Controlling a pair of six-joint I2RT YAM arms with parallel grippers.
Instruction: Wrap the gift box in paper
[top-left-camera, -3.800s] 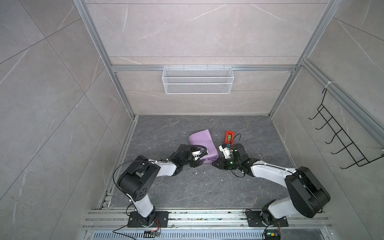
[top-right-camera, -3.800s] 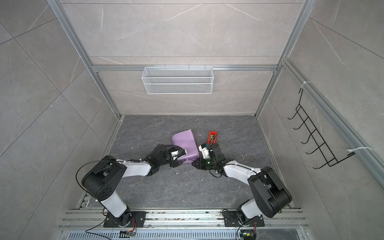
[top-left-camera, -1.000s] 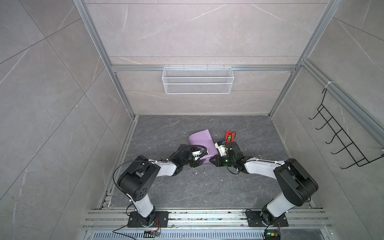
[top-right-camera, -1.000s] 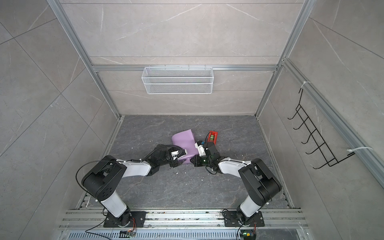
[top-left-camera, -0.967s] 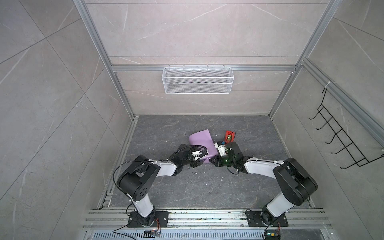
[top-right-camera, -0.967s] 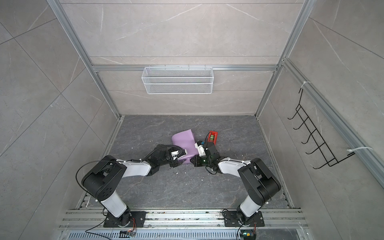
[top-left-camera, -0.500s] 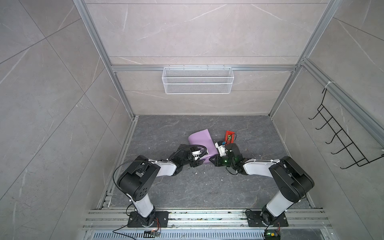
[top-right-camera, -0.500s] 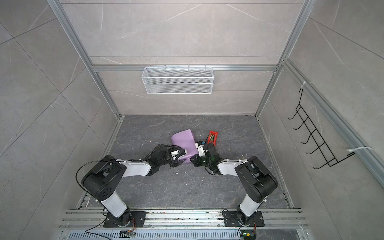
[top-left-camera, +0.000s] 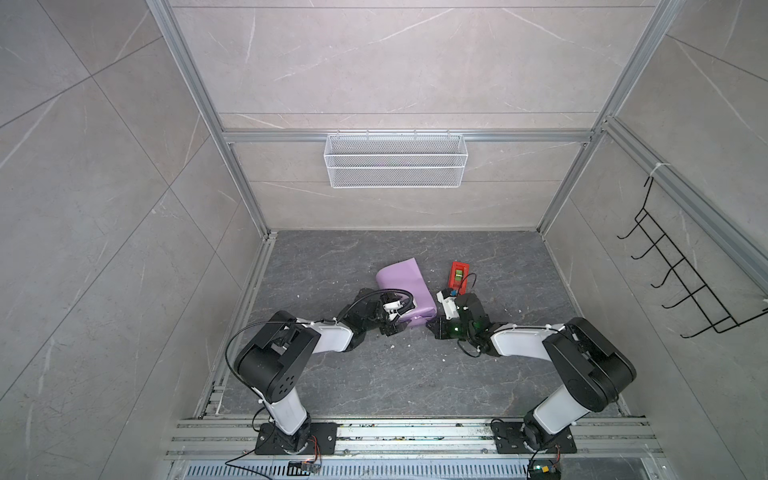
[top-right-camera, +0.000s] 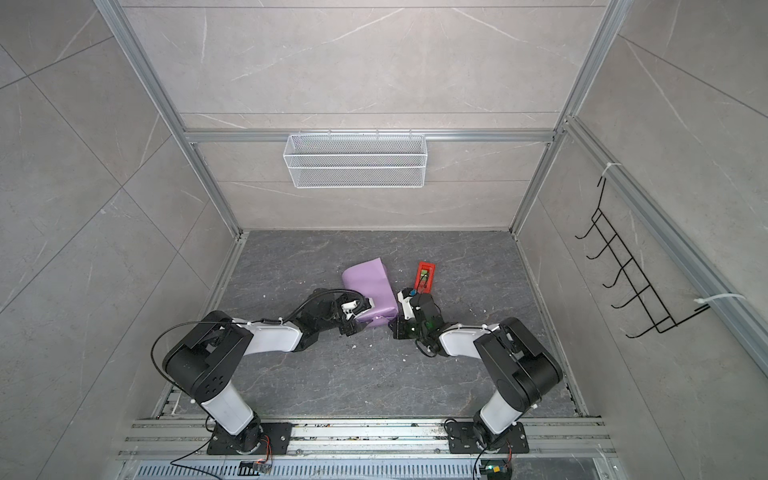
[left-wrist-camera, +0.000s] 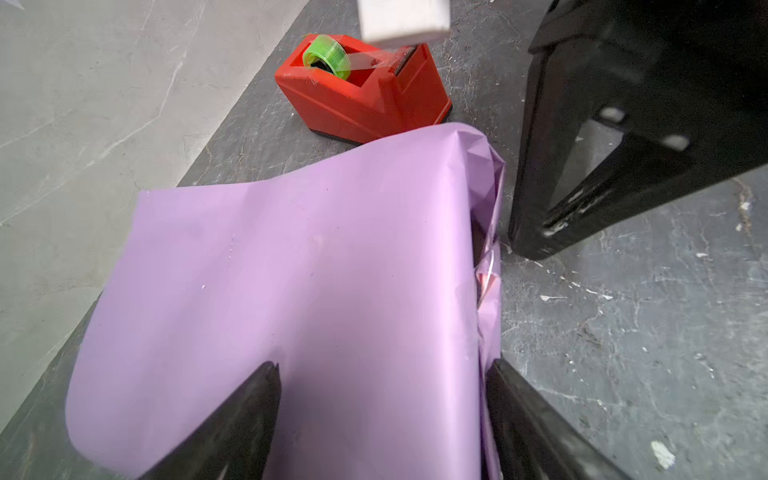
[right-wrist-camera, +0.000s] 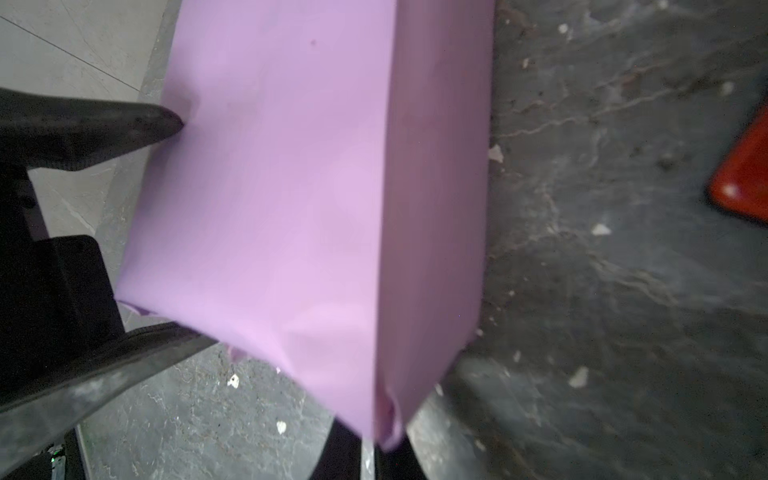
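Note:
The lilac paper lies draped over a box-shaped bulk in the middle of the floor. The gift box itself is hidden under it. My left gripper is open at the parcel's near left end. In the left wrist view it has one finger on the paper and the other at its folded side edge. My right gripper is at the near right corner. In the right wrist view it is shut on the corner of the paper.
A red tape dispenser with a green roll stands just right of the paper. White scraps dot the dark floor. A wire basket hangs on the back wall and a black hook rack on the right wall.
Both grippers stay at the parcel's near end. The right arm's elbow has shifted slightly, and the paper has barely moved.

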